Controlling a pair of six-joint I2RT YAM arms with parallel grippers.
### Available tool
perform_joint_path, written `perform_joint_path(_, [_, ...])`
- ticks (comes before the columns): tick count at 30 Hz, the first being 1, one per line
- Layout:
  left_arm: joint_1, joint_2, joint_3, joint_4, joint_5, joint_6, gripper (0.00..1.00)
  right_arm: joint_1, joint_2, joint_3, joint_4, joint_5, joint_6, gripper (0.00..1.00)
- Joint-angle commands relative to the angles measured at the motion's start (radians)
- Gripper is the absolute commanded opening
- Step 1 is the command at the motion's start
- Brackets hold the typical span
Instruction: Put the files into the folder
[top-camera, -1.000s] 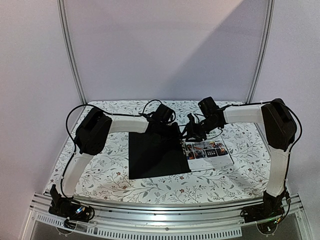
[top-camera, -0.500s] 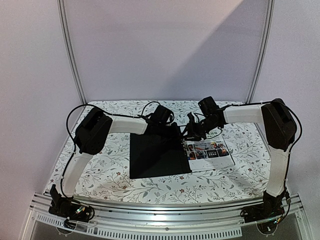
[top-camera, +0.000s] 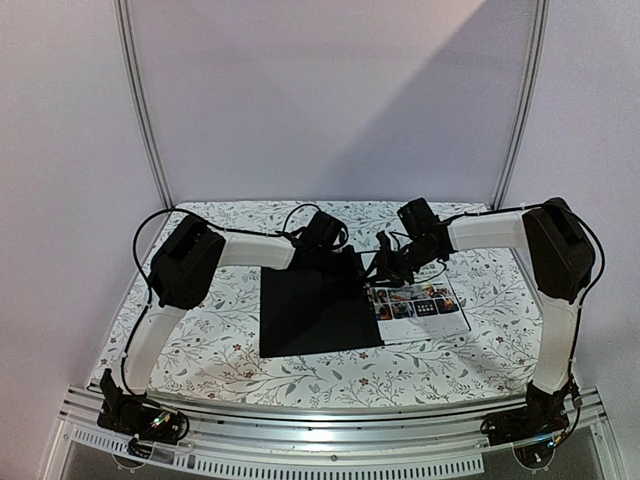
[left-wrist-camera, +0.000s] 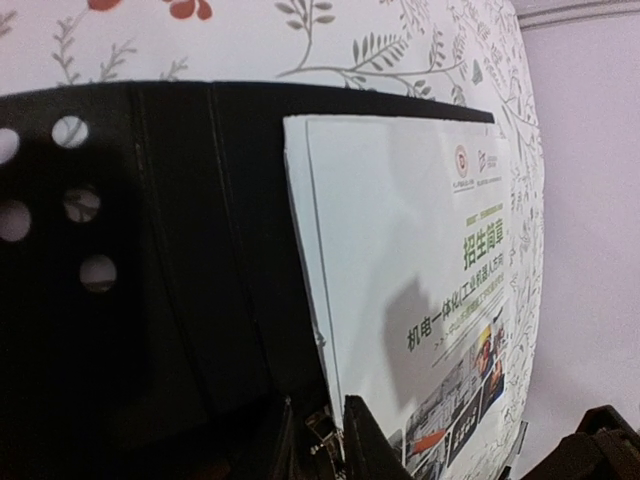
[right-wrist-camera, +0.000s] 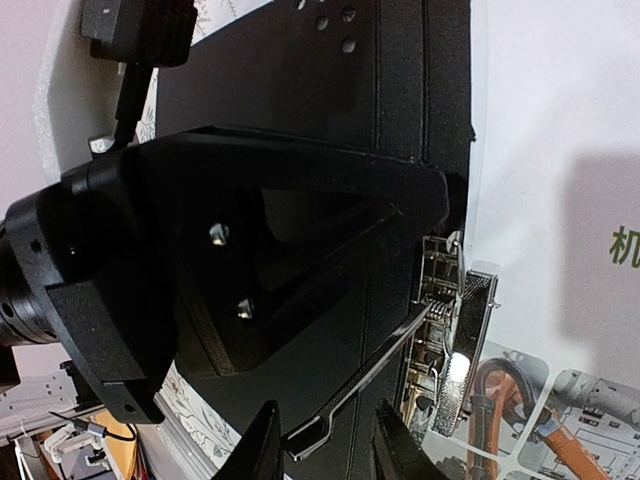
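At centre frame overhead, the files lie on the right half of the open folder, long axis up-frame, just lower right of my near-clenched left fingers and my right fingers, parted astride the clip lever; grips unconfirmed.

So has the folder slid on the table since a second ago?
No, not noticeably: the folder has its near edge where it was relative to the front rail.
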Motion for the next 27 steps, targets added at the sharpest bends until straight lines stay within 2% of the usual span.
perform_joint_path(1, [-0.008, 0.003, -0.030, -0.066, 0.011, 0.015, 0.18, 0.001, -0.049, -0.015, 0.012, 0.017, 0.002, 0.30])
perform_joint_path(5, [-0.010, -0.006, -0.026, -0.072, 0.003, 0.036, 0.18, -0.002, -0.061, -0.013, 0.018, 0.023, 0.005, 0.35])
perform_joint_path(10, [-0.014, -0.032, -0.022, -0.077, -0.005, 0.055, 0.20, -0.008, -0.065, -0.013, 0.015, 0.025, 0.005, 0.35])
perform_joint_path(27, [-0.030, -0.027, 0.007, -0.103, 0.014, 0.070, 0.18, -0.012, -0.080, -0.039, 0.010, 0.037, 0.007, 0.26])
